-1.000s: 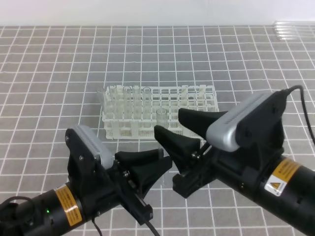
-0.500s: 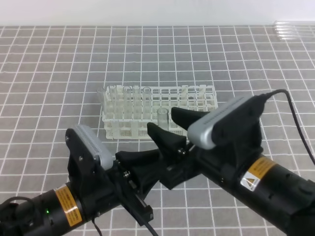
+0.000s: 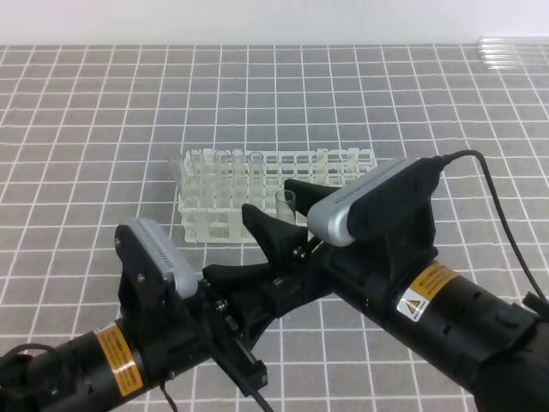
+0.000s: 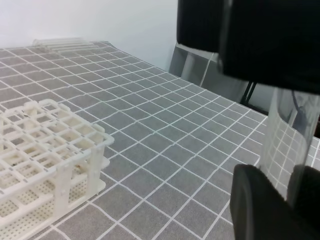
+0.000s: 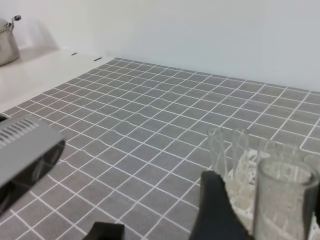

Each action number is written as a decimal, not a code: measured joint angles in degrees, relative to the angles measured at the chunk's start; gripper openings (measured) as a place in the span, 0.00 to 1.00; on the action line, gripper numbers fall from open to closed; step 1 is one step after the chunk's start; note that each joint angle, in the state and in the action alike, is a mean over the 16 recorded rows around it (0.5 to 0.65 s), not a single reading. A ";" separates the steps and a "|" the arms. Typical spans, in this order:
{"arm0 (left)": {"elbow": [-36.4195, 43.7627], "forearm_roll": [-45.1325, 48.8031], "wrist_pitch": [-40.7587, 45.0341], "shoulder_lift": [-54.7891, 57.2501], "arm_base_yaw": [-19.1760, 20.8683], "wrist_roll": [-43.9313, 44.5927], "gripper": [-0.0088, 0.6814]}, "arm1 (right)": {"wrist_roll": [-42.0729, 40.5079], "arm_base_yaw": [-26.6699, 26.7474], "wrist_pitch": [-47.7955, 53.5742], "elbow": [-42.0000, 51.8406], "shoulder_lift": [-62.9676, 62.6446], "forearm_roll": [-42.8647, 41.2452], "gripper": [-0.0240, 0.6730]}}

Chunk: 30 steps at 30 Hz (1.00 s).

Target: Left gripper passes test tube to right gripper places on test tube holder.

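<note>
**Inspector:** Where is the test tube (image 3: 284, 206) relative to the test tube holder (image 3: 276, 196)?

**Onlooker:** Just in front of the holder's near wall, standing upright. The left gripper (image 3: 257, 287) is clamped on its lower part. In the left wrist view the glass rises out from between the black fingers (image 4: 260, 210).

**Inspector:** And the right gripper (image 3: 276, 215)?

**Onlooker:** Jaws spread wide, one to each side of the tube's upper part, nothing held. The right wrist view shows the open rim close beside one finger (image 5: 216, 210). I think it is not touching, but the glass is too clear for me to be sure.

**Inspector:** What does the handover call for?

**Onlooker:** In my judgement: centre the tube between the right jaws, close above the left grip, and let the left release only once the right is firm. Closing off-centre could tip the glass or knock it against the holder, which already has tubes standing at its left end.
</note>
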 joint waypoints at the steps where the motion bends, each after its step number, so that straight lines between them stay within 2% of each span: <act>1: -0.01 0.04 0.05 0.03 0.00 0.00 0.08 | 0.01 0.00 -0.07 0.00 0.03 0.00 0.56; 8: -0.05 0.15 0.31 0.10 0.01 -0.02 0.10 | 0.04 0.00 -0.51 0.00 0.05 -0.01 0.48; 21: -0.06 0.18 0.19 0.15 0.02 -0.03 0.11 | 0.04 0.06 -0.53 0.00 0.05 -0.36 0.21; 27: -0.06 0.19 -0.03 0.15 0.02 -0.03 0.15 | 0.04 0.19 -0.57 0.00 0.05 -0.46 0.16; 30: -0.06 0.32 -0.14 0.15 0.02 -0.03 0.22 | 0.04 0.24 -0.60 0.00 0.05 -0.47 0.16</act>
